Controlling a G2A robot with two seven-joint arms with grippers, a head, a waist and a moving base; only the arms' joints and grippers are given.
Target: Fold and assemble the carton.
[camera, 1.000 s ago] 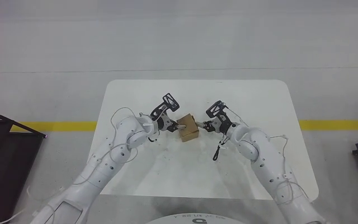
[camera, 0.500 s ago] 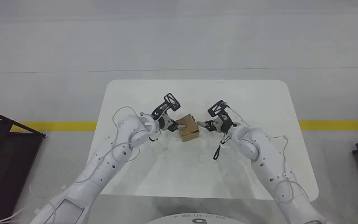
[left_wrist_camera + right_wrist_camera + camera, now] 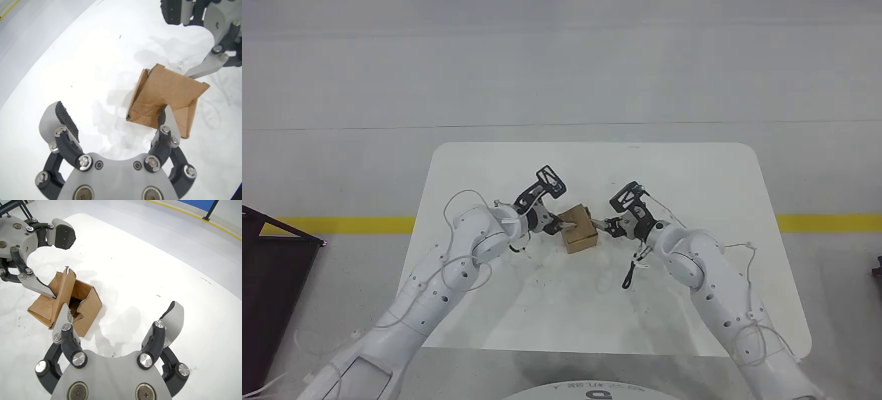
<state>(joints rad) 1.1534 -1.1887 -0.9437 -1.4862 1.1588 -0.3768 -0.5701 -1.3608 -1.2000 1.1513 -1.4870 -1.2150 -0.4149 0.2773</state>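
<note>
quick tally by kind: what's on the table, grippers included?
carton: 1
grippers: 2, the left gripper and the right gripper, both open with one finger on the carton
table: 1
Total: 4

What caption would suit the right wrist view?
Left gripper and right gripper, both open, each touch one finger to the carton.

Brown carton (image 3: 579,228); white table (image 3: 692,180); silver fingers (image 3: 171,121), black ribbed pads (image 3: 67,119); yellow floor stripe (image 3: 362,225).
</note>
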